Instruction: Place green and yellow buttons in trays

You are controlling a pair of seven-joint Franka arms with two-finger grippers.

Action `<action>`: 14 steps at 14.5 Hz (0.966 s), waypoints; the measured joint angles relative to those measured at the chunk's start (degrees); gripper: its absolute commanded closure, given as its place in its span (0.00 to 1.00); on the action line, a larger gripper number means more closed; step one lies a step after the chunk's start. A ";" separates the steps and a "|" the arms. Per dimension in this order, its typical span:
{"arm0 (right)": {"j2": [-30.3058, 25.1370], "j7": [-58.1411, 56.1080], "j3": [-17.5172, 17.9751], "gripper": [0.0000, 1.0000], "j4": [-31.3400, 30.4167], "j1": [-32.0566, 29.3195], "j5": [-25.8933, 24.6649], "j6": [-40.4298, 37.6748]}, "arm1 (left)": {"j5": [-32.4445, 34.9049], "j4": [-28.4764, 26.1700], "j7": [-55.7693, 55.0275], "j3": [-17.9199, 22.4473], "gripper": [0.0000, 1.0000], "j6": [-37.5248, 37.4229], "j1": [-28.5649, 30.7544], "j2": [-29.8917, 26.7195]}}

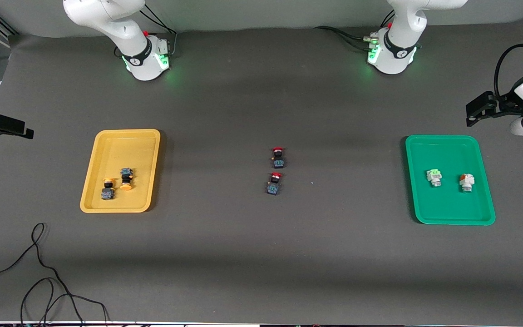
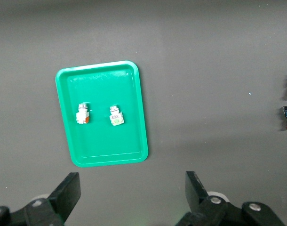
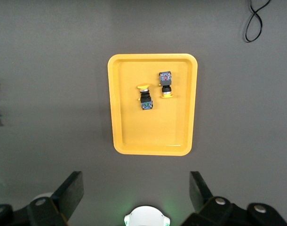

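While both arms wait raised and off to the worktop's ends, the sorting looks finished. Two yellow buttons (image 1: 117, 182) lie on their sides in the yellow tray (image 1: 107, 141), toward the right arm's end. Two green buttons (image 1: 450, 180) lie well apart in the green tray (image 1: 443, 215), toward the left arm's end. Two red buttons (image 1: 276, 170) lie mid-worktop, between the trays.

The left gripper (image 2: 134, 193) hangs by the green tray, jaws wide open and empty. The right gripper (image 3: 136, 193) hangs by the yellow tray, likewise open.

The buttons look small, light, rigid and smooth. A round cap would probably slip, so gripping across the squarer body seems best.
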 measured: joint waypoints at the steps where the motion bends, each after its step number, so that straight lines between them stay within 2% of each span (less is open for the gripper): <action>1: -2.18 1.82 4.49 0.00 -3.00 -2.68 -1.22 2.06 | -0.11 0.01 0.00 2.19 0.01 0.00 -2.03 0.06; 3: -7.41 5.31 12.00 0.00 -10.60 -6.29 -3.07 6.05 | -0.18 0.00 0.00 5.66 0.01 0.00 -5.07 0.22; 5: -11.51 8.03 18.18 0.00 -16.53 -7.95 -6.63 8.05 | -0.21 0.00 0.00 6.40 0.01 0.00 -5.69 0.24; 7: -12.56 10.83 22.72 0.00 -18.27 -8.10 -9.94 10.00 | -0.21 0.01 0.00 6.49 0.01 0.00 -5.76 0.25; 9: -11.42 11.30 23.77 0.00 -16.81 -8.16 -10.32 11.59 | -0.19 0.02 -0.01 6.50 0.01 -0.06 -5.85 0.25; 14: -8.21 11.29 23.53 0.00 -13.35 -9.59 -10.32 11.70 | -0.13 0.30 -0.02 6.59 0.01 -0.78 -5.95 0.24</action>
